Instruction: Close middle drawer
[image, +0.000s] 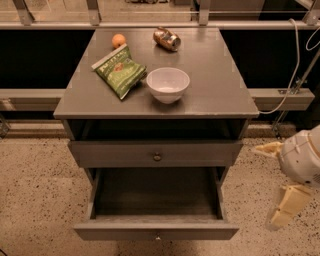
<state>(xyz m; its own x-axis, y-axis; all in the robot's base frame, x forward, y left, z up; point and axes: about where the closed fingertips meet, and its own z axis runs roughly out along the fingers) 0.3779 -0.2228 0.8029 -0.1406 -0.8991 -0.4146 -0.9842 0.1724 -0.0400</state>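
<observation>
The middle drawer (156, 231) is pulled far out of the grey cabinet. Its low front panel with a small knob is at the bottom of the view, and its deep inside (156, 192) is empty. Above it, the drawer with the taller front and dark knob (157, 156) sits nearly flush. My gripper (276, 181) is at the right of the cabinet, level with the open drawer's right side and apart from it. Its cream fingers (286, 205) are spread and hold nothing.
On the cabinet top (220, 85) are a white bowl (168, 84), a green chip bag (120, 71), an orange (118, 40) and a tipped can (167, 38). A white cable (294, 75) hangs at the right. Speckled floor (40, 200) surrounds the cabinet.
</observation>
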